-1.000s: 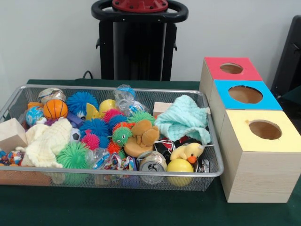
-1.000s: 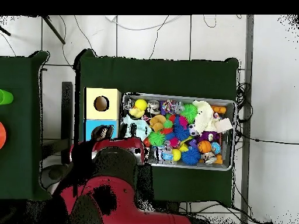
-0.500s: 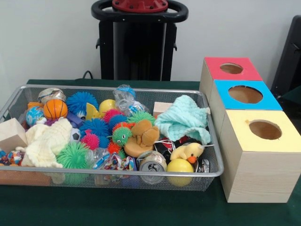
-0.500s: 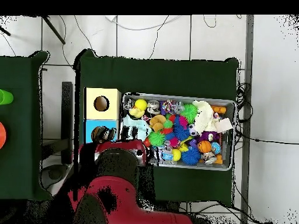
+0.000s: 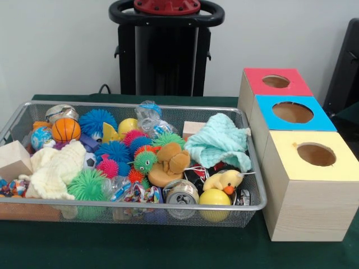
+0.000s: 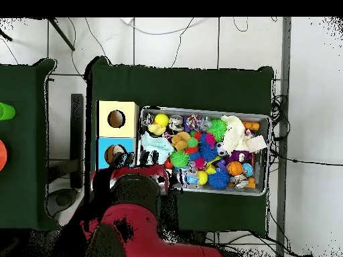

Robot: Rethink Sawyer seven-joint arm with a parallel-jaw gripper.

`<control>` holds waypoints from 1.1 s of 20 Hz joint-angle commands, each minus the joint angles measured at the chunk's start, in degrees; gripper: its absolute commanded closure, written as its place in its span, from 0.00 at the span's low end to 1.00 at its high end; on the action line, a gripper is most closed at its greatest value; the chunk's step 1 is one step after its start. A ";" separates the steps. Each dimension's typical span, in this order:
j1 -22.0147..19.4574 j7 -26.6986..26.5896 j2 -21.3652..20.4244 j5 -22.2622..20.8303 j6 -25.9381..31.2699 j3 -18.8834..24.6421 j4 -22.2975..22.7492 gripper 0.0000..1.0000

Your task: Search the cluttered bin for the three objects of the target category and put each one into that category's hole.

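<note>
Here the wire bin (image 5: 255,204) serves as the landmark on the green tabletop (image 5: 168,249). Against its near rim lie a dented can (image 5: 181,192), a yellow ball (image 5: 215,197) and a yellow duck (image 5: 224,180). Toward the middle of the bin sit a brown plush (image 5: 170,162), spiky balls in green (image 5: 87,185), pink (image 5: 107,167) and blue (image 5: 114,150), and a cream cloth (image 5: 56,168); a mint cloth (image 5: 219,141) lies beside the plush. By the far rim rests a small basketball (image 5: 66,129). Just beside the bin stand three boxes with holes, yellow (image 5: 314,154) nearest, then blue (image 5: 291,112), then red (image 5: 276,82). In the overhead view the red arm (image 6: 134,221) hangs over the blue box; the pincer is open.
</note>
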 commanded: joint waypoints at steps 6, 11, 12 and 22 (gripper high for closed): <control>0.91 4.82 1.02 -1.67 7.37 -0.69 4.14 0.00; 1.38 4.63 0.89 -1.84 7.60 -1.00 4.34 0.00; 1.47 4.54 0.90 -1.91 7.56 -1.06 4.45 0.00; 2.49 5.40 0.76 -1.97 7.31 -1.46 5.30 0.00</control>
